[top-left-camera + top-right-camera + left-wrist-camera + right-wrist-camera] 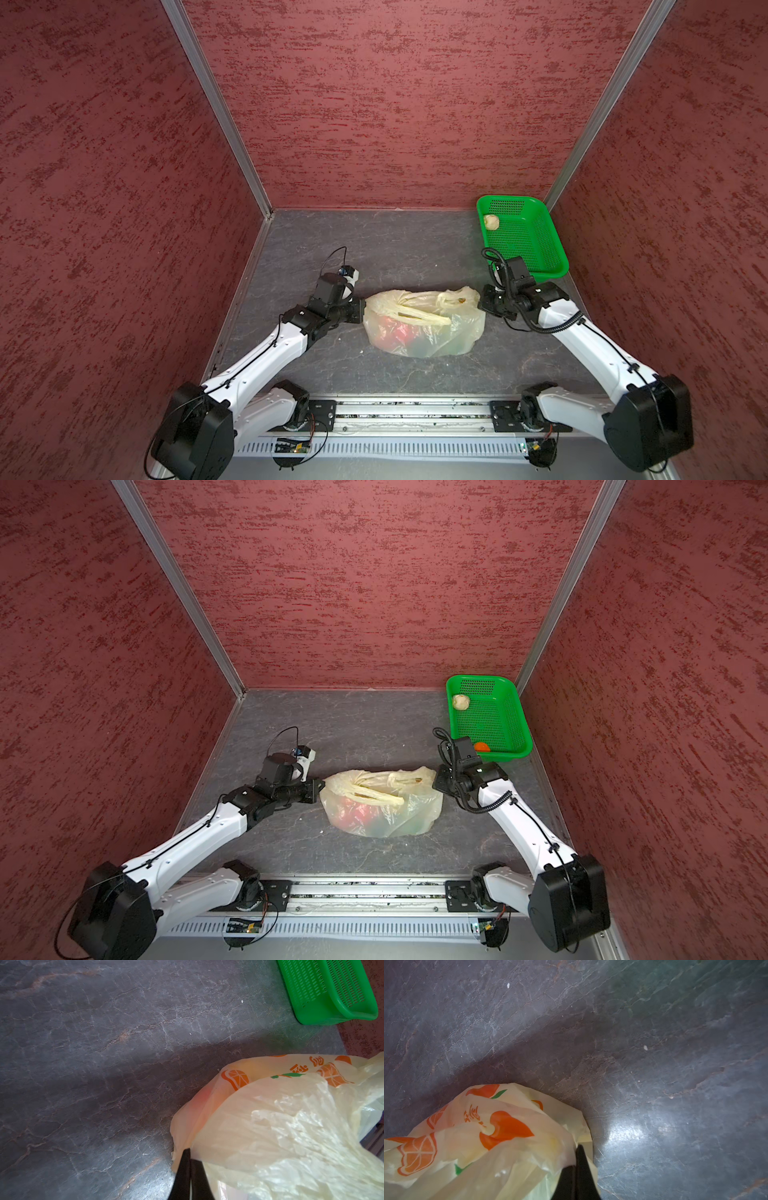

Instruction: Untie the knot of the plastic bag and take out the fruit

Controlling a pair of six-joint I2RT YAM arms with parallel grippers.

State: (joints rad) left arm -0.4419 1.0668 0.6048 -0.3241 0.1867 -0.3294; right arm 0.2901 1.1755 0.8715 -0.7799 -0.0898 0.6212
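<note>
Two fruits [460,701] lie in the basket [494,721]; others sit inside the seemingly untied plastic bag [424,328], pinched by left fingers [182,1169] and right fingers [583,1167]

One plastic bag [424,328], mid-frame in both top views. One green basket [523,245], right side, holding one cream piece [491,221], one orange piece [482,746]. Bagged fruit [397,330] too blurred to count. Two claws: left claw [188,1152], right claw [578,1150].

The fruit [397,330] inside the plastic bag [467,326] shows only as blurred red and green.
</note>
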